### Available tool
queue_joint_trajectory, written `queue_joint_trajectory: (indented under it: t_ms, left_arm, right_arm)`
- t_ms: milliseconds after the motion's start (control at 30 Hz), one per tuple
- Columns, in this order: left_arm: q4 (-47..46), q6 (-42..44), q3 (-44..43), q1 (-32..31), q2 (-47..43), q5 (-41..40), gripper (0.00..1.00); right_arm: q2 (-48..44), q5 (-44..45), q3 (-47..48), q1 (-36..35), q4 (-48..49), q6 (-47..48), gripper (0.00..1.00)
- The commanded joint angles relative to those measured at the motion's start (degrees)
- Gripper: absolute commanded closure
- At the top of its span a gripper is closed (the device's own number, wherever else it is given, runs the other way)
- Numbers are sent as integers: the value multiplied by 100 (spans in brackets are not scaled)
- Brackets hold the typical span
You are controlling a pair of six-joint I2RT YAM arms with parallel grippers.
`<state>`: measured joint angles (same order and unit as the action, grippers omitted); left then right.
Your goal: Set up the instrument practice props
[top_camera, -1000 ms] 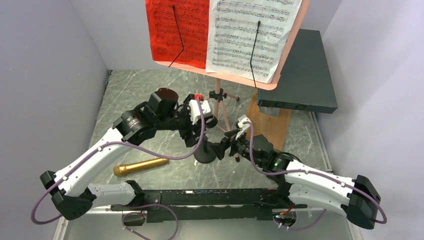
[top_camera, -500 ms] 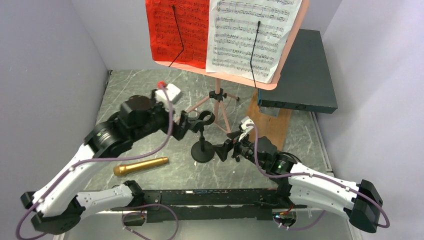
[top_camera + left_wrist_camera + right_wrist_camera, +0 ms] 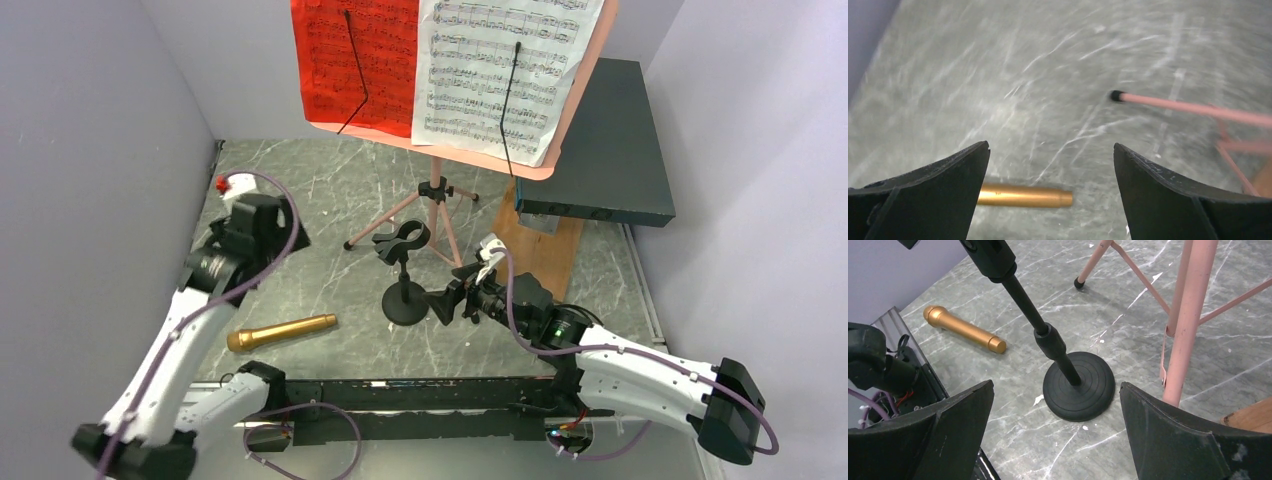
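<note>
The pink music stand (image 3: 437,205) stands on its tripod at the back, holding a red sheet (image 3: 355,60) and a white sheet (image 3: 500,70). The small black mic stand (image 3: 405,300) is upright in front of it, its clip empty. The gold microphone (image 3: 282,332) lies on the table to the left. My left gripper (image 3: 268,232) is open and empty, raised at the left; its wrist view (image 3: 1050,150) shows the microphone (image 3: 1023,195) below and a pink leg tip (image 3: 1118,95). My right gripper (image 3: 450,300) is open and empty, just right of the stand's base (image 3: 1079,385).
A large dark teal box (image 3: 600,150) rests on a wooden board (image 3: 545,250) at the right, close behind my right arm. Grey walls close in on the left, back and right. The pink pole (image 3: 1188,320) stands just beyond my right gripper.
My left arm has swung away from the mic stand's clip to the far left and come down, jaws open. My right gripper stayed nearly still.
</note>
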<state>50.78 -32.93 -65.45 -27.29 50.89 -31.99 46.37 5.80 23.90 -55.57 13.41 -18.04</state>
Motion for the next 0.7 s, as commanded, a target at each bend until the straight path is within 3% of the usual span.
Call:
queue_joint_trajectory:
  t_ms: [0,33,133,267,467,667]
  left_arm:
    - [176,-1102,606,2351,519,2560,1]
    - [402,-1573,740,2844,665,2693,0]
    - [1507,-3485,1011,3310,1071,2379,4]
    - [1752,-4579,1591,3462,1006,2342,3]
    - [1410,-5384,2285,3657,857,2524,9]
    - [670,-5215,2697,4181,1939,3255,18]
  right_arm:
    - [-148,-129,6,20,241,-69,1]
    - [-199,-122,-5,24,217,-90,1]
    - [-327,-93,-53,20,168,-169,1]
    - [-383,-131,-145,20,272,-259,1]
    - [-292,-193,-73,20,224,-219,1]
    - [-301,-189,-98,21,247,-229,1]
